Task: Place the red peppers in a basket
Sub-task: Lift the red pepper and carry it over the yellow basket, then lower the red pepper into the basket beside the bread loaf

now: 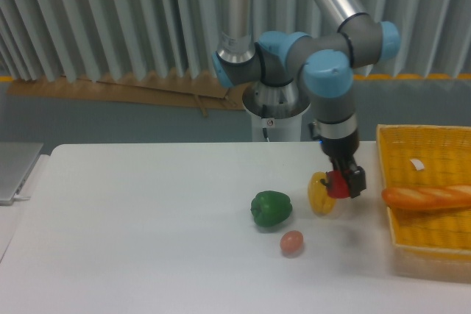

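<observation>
The small red pepper [338, 184] hangs above the table, held in my gripper [344, 184], which is shut on it. It is just right of the yellow pepper [319, 193] and left of the yellow woven basket [388, 182]. The basket stands at the table's right edge with a white tag [417, 164] inside. The gripper's fingers hide much of the red pepper.
A green pepper [271, 208] and a small tan egg-shaped thing [292, 241] lie on the white table left of the gripper. A bread loaf [427, 196] lies across the basket. A grey laptop edge [15, 170] sits at the far left.
</observation>
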